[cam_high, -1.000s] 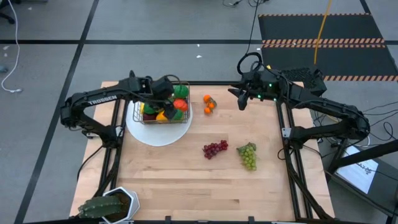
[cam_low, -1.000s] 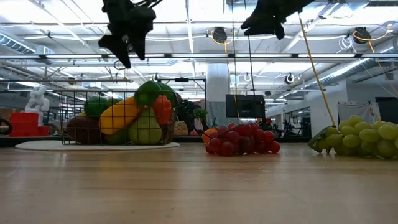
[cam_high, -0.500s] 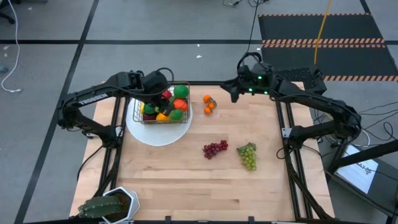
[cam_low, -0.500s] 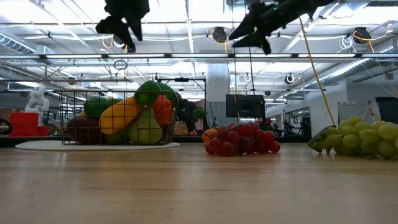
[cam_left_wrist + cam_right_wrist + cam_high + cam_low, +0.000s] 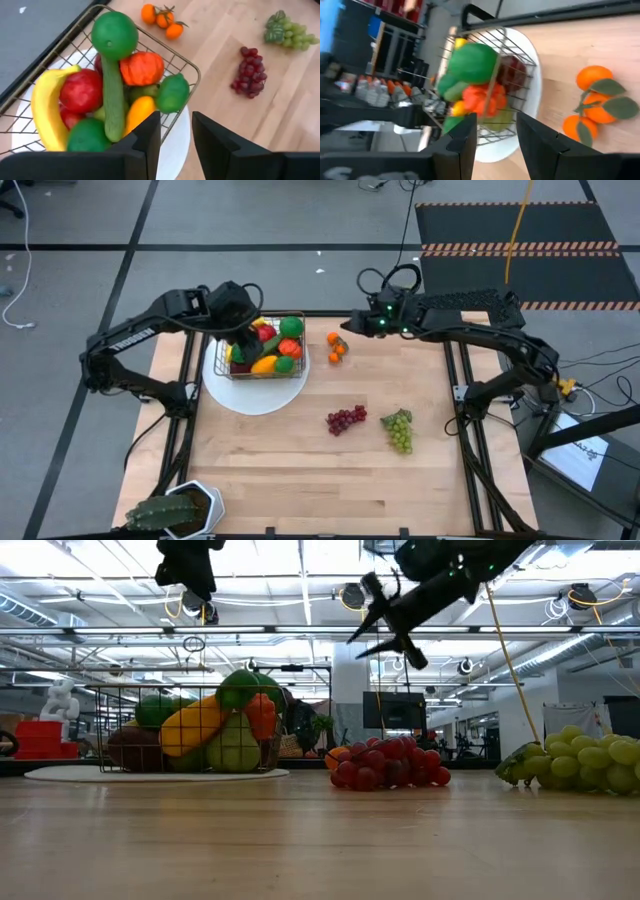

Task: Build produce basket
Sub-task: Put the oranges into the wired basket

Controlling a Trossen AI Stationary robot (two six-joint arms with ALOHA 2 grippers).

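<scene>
The wire basket [image 5: 304, 348] stands on a round white plate [image 5: 255, 395] at the far left. It is heaped with produce: a banana [image 5: 44, 112], red apples, a cucumber [image 5: 114, 102], limes and an orange pepper [image 5: 141, 67]. My left gripper [image 5: 176, 120] hangs open above the basket's left part, holding nothing. A cluster of small oranges [image 5: 337, 347] lies to the right of the basket. My right gripper [image 5: 345, 330] hovers open just beyond them, well above the table [image 5: 362, 612]. Red grapes [image 5: 346, 419] and green grapes [image 5: 398, 429] lie mid-table.
A spiky green potted plant [image 5: 175, 510] stands at the near left corner. Bare wood stretches across the near half of the table [image 5: 330, 480]. Both arms' frames run along the table's left and right edges.
My left gripper has risen from the basket and drawn back toward the table's far left. My right gripper has come down and moved toward the table's left, toward the oranges, rolling about its own axis. The produce has stayed where it was.
</scene>
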